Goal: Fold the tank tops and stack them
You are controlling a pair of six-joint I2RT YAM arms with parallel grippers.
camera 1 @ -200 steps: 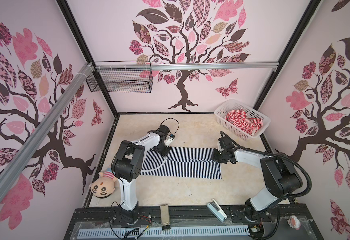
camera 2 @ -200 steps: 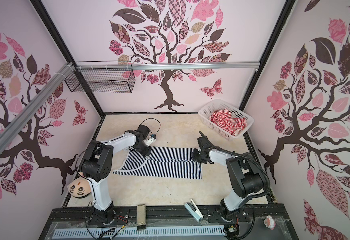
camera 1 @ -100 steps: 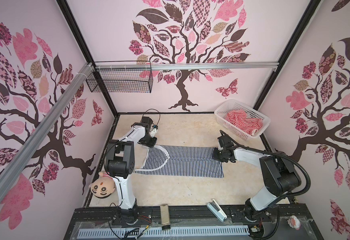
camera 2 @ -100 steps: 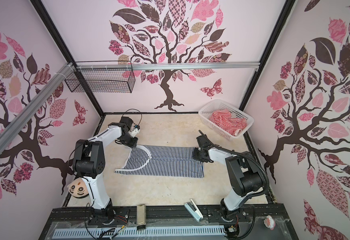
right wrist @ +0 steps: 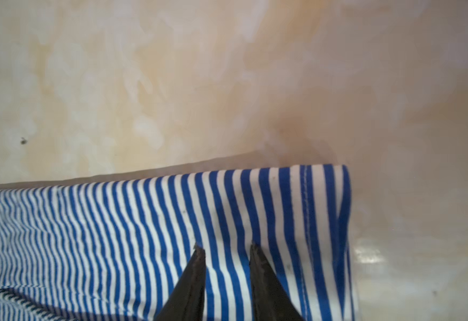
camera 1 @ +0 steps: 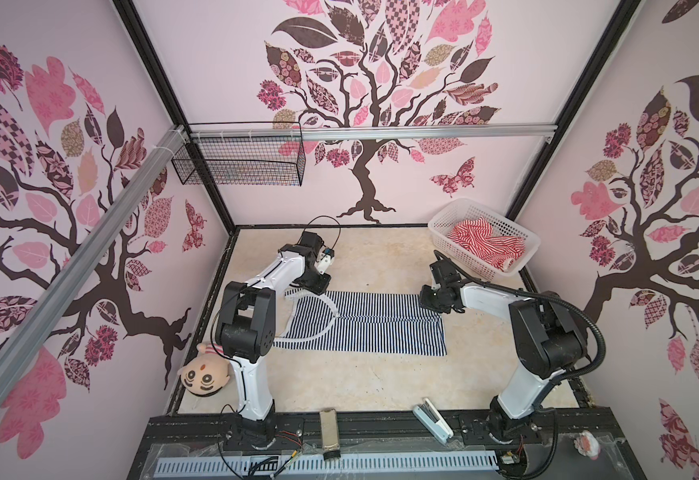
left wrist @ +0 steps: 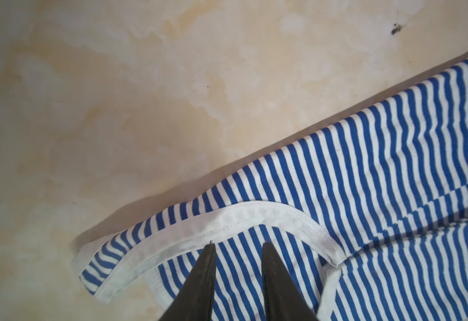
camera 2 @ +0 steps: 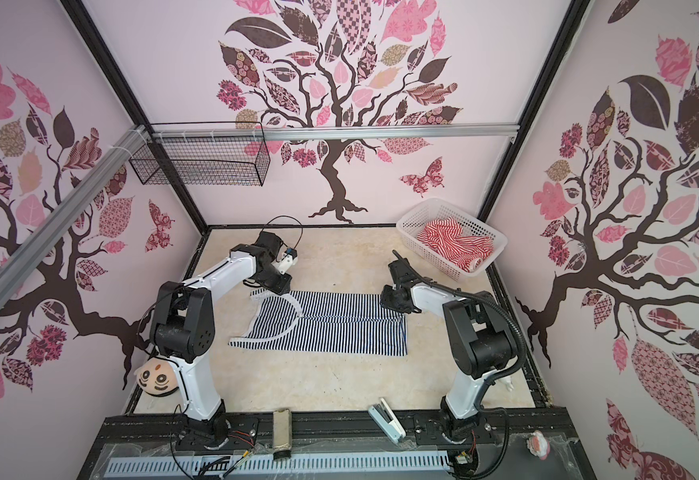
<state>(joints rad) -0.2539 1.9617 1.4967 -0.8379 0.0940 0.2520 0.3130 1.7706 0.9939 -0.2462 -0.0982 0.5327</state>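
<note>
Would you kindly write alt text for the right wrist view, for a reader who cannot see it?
The right pincer, its two dark jaws a little apart, is over a corner of the navy-and-white tank top, near its stitched hem. The top lies on a mottled beige table, which fills the rest of the picture.

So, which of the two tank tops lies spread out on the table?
The navy-and-white tank top; the red-and-white tank top sits crumpled in the white basket.

1. We see the navy-and-white tank top (left wrist: 366,194) as matt knit cloth with stitched white binding.
2. We find the table (right wrist: 171,83) smooth, mottled beige, faintly glossy.
3. We note the basket (camera 1: 462,254) is white lattice plastic.
</note>
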